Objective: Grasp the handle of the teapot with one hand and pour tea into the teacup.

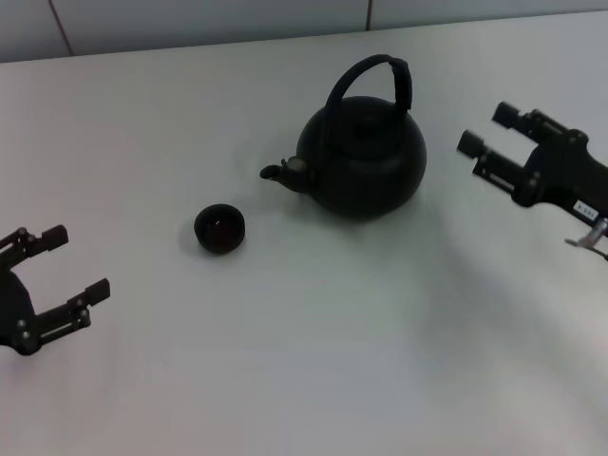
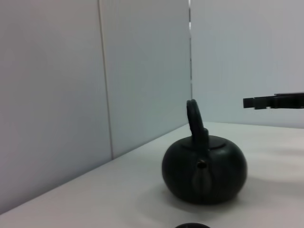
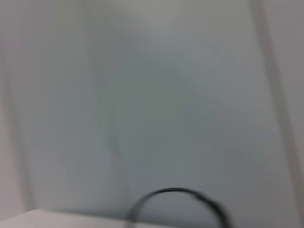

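Note:
The matte-black teapot point(image 1: 363, 157) stands on the white table, its spout point(image 1: 283, 174) pointing toward my left side. Its arched handle point(image 1: 372, 76) stands upright over the lid. The tiny dark teacup point(image 1: 219, 229) sits just beyond the spout, apart from the pot. My right gripper point(image 1: 486, 133) is open and empty, raised beside the pot on its right. My left gripper point(image 1: 74, 261) is open and empty near the table's left edge. The left wrist view shows the teapot point(image 2: 204, 170) spout-on, the handle point(image 2: 195, 119) and the teacup's rim point(image 2: 192, 225). The right wrist view shows only the handle's arch point(image 3: 178, 202).
The white table point(image 1: 313, 342) runs to a pale panelled wall point(image 1: 190, 24) behind the pot. Open tabletop lies in front of the pot and cup. My right gripper's fingers point(image 2: 273, 101) show far off in the left wrist view.

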`<state>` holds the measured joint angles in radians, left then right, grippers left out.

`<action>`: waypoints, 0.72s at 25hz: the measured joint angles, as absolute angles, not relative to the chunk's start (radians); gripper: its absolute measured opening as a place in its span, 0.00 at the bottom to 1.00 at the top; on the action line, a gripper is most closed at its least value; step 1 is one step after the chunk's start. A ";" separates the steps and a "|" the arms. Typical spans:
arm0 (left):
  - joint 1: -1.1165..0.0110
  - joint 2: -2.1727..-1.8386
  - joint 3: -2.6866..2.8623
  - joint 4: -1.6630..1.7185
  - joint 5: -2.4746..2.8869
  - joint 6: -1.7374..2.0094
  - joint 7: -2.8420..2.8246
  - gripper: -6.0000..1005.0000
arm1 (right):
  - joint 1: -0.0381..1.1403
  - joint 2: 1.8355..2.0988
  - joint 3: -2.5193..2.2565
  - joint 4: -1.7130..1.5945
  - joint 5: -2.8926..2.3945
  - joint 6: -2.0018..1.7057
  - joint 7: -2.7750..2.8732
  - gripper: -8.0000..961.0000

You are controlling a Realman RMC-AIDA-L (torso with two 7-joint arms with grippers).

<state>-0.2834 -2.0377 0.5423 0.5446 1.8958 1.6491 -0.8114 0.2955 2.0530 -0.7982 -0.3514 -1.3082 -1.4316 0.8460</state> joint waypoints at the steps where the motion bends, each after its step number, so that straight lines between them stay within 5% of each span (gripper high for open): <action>1: -0.289 -2.032 0.551 0.544 1.897 1.649 -0.818 0.80 | 0.299 2.042 -0.799 -0.370 -1.367 -1.460 0.881 0.71; 10: -0.490 -1.868 0.762 0.557 1.950 1.643 -1.116 0.80 | 0.477 1.944 -0.794 -0.550 -1.934 -1.570 1.214 0.71; 18: -0.590 -1.869 0.765 0.657 2.126 1.650 -1.271 0.80 | 0.540 1.937 -0.798 -0.633 -2.033 -1.582 1.277 0.71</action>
<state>-0.5896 -1.8691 0.7646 0.6570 2.1258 1.6500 -1.2709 0.5397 1.9371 -0.7976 -0.6330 -2.0326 -1.5819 1.2775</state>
